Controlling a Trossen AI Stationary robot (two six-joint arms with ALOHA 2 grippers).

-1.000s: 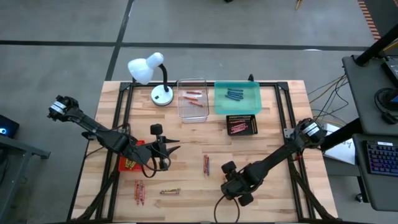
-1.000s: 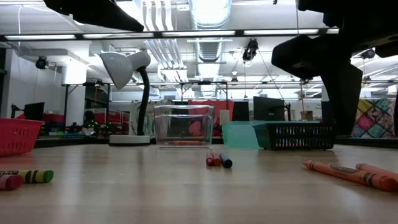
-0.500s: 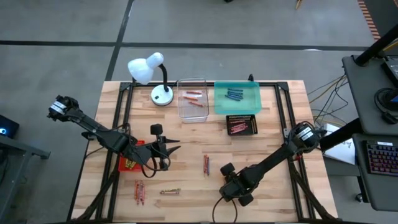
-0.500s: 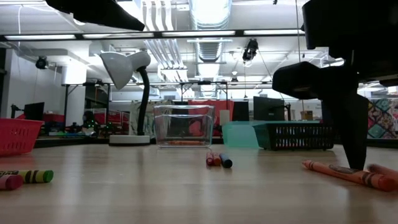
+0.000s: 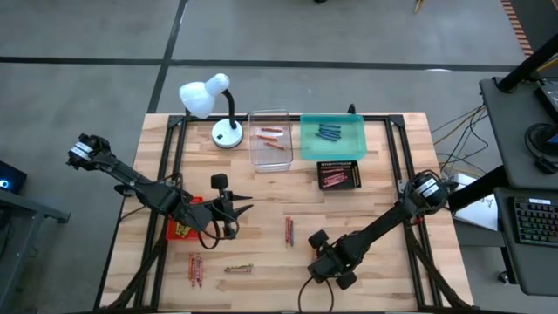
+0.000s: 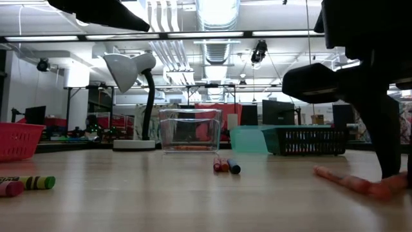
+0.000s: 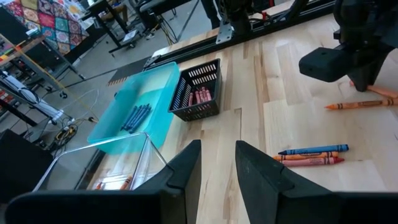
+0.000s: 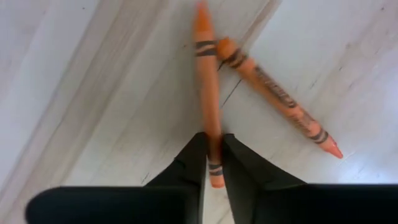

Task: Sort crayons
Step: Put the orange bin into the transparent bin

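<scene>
My right gripper stands near the table's near edge, right of the middle, shut on an orange crayon. A second orange crayon lies beside it on the wood. Other loose crayons lie in a small group at the table's middle and in two groups at the near left. My left gripper hangs above the table beside the red tray. Its fingers are open with nothing between them. My right gripper pinches the orange crayon near one end between its two fingers. That end sticks out a little past them. The fingers come from above, pointing steeply down, and lie across the crayon. The crayon lies about level, low at the tabletop.
At the far edge stand a white desk lamp, a clear tray with orange crayons, a teal tray with blue ones and a black basket with red ones. A small group of crayons lies between the two arms.
My right gripper has come down to the tabletop over the two orange crayons and shut on one of them. That crayon has shifted on the wood and shows blurred in the low view.
</scene>
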